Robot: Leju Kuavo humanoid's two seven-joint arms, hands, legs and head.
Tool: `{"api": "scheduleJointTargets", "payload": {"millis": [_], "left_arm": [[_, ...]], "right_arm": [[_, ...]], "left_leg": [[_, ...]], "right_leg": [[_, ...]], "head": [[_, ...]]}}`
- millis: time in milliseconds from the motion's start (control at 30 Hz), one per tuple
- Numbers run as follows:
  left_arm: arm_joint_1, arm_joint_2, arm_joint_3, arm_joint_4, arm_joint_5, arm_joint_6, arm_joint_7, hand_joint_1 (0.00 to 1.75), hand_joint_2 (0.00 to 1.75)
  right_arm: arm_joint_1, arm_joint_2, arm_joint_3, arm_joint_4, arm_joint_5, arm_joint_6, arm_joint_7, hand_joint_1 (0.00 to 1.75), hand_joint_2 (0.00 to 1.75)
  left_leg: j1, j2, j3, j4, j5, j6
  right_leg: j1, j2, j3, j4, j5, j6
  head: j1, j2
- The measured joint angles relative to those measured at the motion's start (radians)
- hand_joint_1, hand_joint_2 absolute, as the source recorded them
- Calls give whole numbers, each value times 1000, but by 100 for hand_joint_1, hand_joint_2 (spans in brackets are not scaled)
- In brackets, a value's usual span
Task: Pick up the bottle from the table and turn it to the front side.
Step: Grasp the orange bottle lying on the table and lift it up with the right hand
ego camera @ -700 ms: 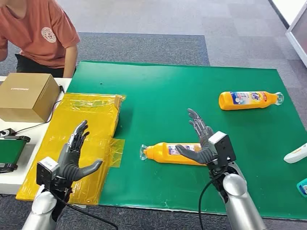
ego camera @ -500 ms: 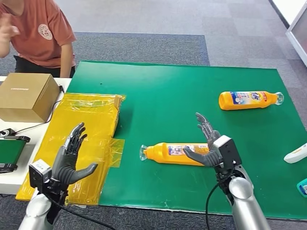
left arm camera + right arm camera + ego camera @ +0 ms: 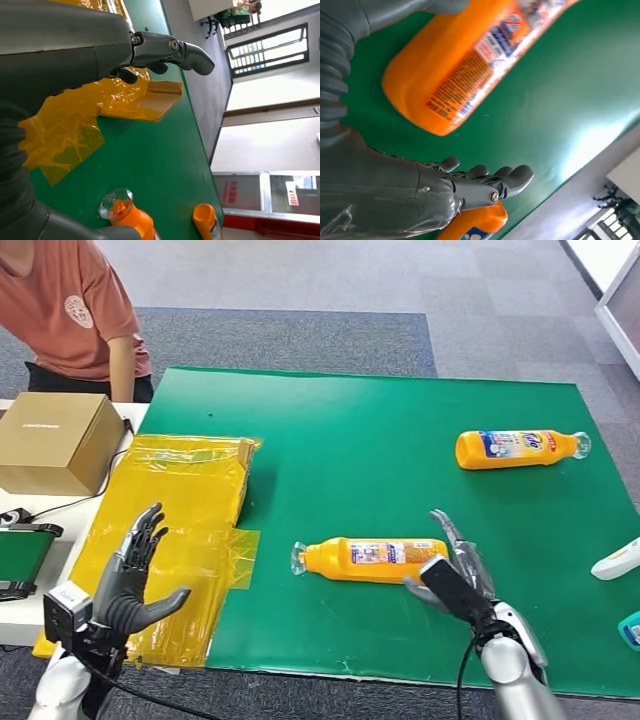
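Right hand [image 3: 456, 575] spread, apparently just beside lying bottle [image 3: 370, 559]

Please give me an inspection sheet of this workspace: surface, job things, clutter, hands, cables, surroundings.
Surface: green mat, flat.
Job things: near bottle lying on its side, cap toward the robot's left; far bottle also lying.
Clutter: yellow bags, cardboard box, white item at mat edge.
Hands: left hand open above the bags; right hand open at the near bottle's base, not gripping.
Cables: black cable by the box.
Surroundings: person, grey floor.
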Motion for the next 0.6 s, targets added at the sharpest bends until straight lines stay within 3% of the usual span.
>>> {"api": "scheduleJointTargets", "payload": {"millis": [300, 600], "left_arm": [[-12, -12, -2, -11, 22, -28, 16, 0, 175], [-40, -18, -17, -8, 60, -58, 25, 0, 175]], "right_arm": [[-43, -4, 117, 83, 331, -92, 73, 0, 175], [-177, -6, 258, 198, 576, -114, 150, 0, 175]], "left_leg": [[0, 0, 0, 0, 0, 0], [0, 0, 0, 0, 1, 0]], "right_leg": [[0, 0, 0, 0, 0, 0], [0, 0, 0, 0, 1, 0]], "head": [[0, 0], [0, 0]]}}
